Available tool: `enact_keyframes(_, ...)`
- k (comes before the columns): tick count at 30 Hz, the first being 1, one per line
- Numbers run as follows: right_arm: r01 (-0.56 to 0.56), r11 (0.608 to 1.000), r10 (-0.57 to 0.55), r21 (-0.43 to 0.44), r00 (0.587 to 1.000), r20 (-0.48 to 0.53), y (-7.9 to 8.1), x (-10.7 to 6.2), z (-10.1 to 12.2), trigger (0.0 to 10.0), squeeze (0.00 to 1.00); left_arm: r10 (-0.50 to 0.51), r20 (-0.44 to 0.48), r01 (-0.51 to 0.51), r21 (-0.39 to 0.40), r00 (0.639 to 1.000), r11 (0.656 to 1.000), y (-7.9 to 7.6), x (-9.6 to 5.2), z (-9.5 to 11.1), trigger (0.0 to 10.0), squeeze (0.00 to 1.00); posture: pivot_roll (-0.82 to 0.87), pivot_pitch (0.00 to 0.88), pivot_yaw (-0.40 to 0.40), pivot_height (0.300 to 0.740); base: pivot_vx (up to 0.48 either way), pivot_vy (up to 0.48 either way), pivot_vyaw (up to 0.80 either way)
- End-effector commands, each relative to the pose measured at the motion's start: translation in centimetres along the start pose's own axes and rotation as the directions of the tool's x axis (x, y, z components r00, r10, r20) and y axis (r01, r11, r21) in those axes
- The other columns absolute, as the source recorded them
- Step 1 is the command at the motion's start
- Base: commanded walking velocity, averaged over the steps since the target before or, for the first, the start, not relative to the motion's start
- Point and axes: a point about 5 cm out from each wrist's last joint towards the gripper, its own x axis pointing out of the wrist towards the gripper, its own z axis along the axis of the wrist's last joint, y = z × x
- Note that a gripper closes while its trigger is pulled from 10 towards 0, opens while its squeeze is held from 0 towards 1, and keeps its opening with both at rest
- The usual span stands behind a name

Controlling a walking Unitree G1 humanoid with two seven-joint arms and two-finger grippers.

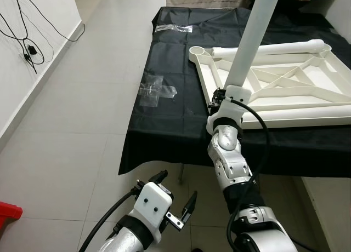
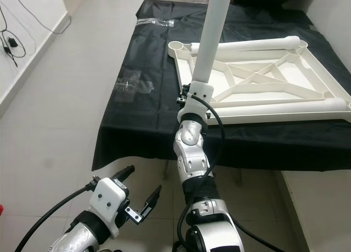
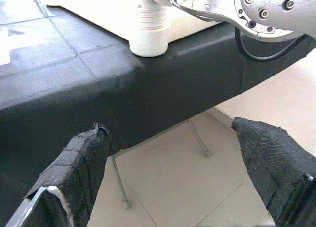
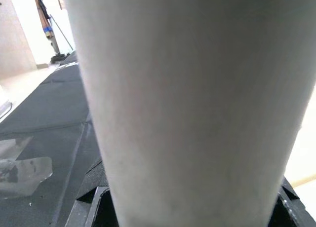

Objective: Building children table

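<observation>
A white children's table top point(image 1: 285, 82) lies upside down on a table under a black cloth point(image 1: 164, 131). At the top's near left corner a white table leg point(image 1: 252, 38) stands upright, leaning slightly. My right gripper point(image 1: 220, 97) is shut on the leg's lower end, just above the corner socket; in the right wrist view the leg point(image 4: 187, 103) sits between the black fingers point(image 4: 94, 207). The left gripper point(image 1: 175, 189) hangs open and holds nothing, low in front of the table's near edge. In the left wrist view the leg's base point(image 3: 148, 32) stands at the top's corner beyond the fingers point(image 3: 74, 172).
Pieces of clear tape lie on the cloth left of the top. Tiled floor stretches to the left, with a wall, cables point(image 1: 27, 49) and a red object point(image 1: 8, 215). Thin metal table legs point(image 3: 118, 187) stand under the cloth.
</observation>
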Motion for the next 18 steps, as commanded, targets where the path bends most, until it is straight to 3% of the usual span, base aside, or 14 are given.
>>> enact_keyframes(1,0.053,0.998,-0.051,0.035,0.997,-0.059,-1.3,-0.4,-1.2,0.0,0.0,-0.015,-0.027,0.015,0.001,1.0,1.0,-0.3,-0.2,-0.7,10.0,0.0,0.1,0.199,-0.032,0.74,0.0,0.0,0.0)
enact_keyframes(9,0.118,0.993,-0.118,-0.005,0.991,-0.059,-1.6,-0.4,-1.4,0.0,0.0,-0.014,-0.027,0.014,0.001,1.0,1.0,-0.2,-0.2,-0.7,10.0,0.0,0.1,0.202,-0.032,0.74,0.0,0.0,0.0)
enact_keyframes(10,0.193,0.981,-0.194,-0.024,0.978,-0.07,-2.0,-0.5,-1.6,0.0,0.0,-0.013,-0.027,0.013,0.002,1.0,1.0,-0.2,-0.2,-0.7,10.0,0.0,0.1,0.203,-0.033,0.74,0.0,0.0,0.0)
enact_keyframes(11,0.193,0.981,-0.194,-0.024,0.978,-0.07,-2.0,-0.5,-1.6,0.0,0.0,-0.013,-0.027,0.013,0.002,1.0,1.0,-0.2,-0.2,-0.7,10.0,0.0,0.1,0.203,-0.033,0.74,0.0,0.0,0.0)
enact_keyframes(12,0.285,0.958,-0.286,-0.031,0.953,-0.095,-2.1,-0.6,-1.8,0.0,0.0,-0.012,-0.027,0.012,0.003,1.0,1.0,-0.2,-0.2,-0.7,10.0,0.0,0.1,0.207,-0.03,0.74,0.0,0.0,0.0)
enact_keyframes(14,0.285,0.958,-0.286,-0.031,0.953,-0.095,-2.1,-0.6,-1.8,0.0,0.0,-0.012,-0.027,0.012,0.003,1.0,1.0,-0.2,-0.2,-0.7,10.0,0.0,0.1,0.207,-0.03,0.74,0.0,0.0,0.0)
enact_keyframes(16,0.365,0.931,-0.364,-0.017,0.921,-0.137,-1.5,-1.1,-2.2,0.0,0.0,-0.012,-0.028,0.013,0.004,1.0,1.0,-0.2,-0.2,-0.7,10.0,0.0,0.11,0.208,-0.029,0.74,0.0,0.0,0.0)
enact_keyframes(18,0.355,0.935,-0.352,-0.002,0.924,-0.147,-0.9,-1.3,-2.2,0.0,0.0,-0.014,-0.028,0.015,0.005,0.999,1.0,-0.2,-0.2,-0.7,10.0,0.0,0.11,0.208,-0.03,0.74,0.0,0.0,0.0)
